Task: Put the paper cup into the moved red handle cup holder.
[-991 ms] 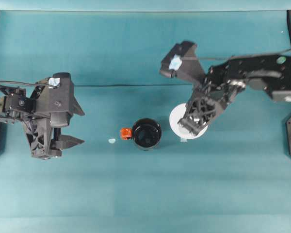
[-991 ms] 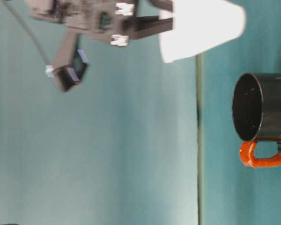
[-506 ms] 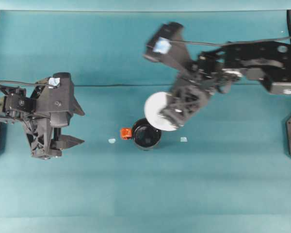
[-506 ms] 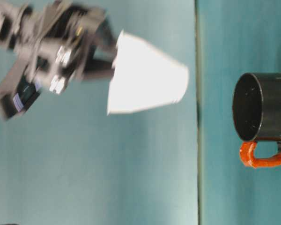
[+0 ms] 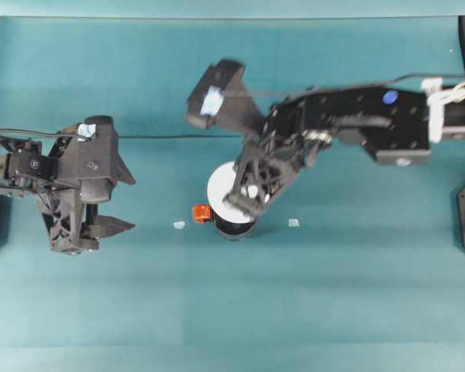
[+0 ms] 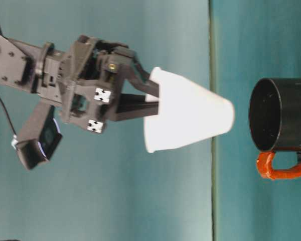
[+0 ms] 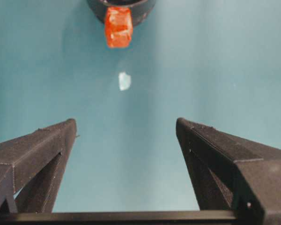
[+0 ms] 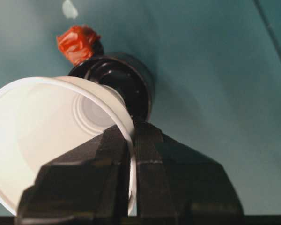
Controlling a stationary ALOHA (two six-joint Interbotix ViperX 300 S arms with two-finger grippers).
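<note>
Both pincers: R pinches paper cup rim | L spread | side view: cup above holder

Right gripper at frame centre in overhead view, arm stretched in from right edge, jaws pinched tight on cup wall. Left gripper at left side, jaws spread wide, holding nothing.

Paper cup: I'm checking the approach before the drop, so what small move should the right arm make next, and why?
Probably lower the cup straight down while levelling it. The right gripper pinches the rim of the paper cup, whose base hangs clear above the mouth of the red handle cup holder, slightly tilted. In the overhead view the cup overlaps the holder, set a little toward the far side.
</note>
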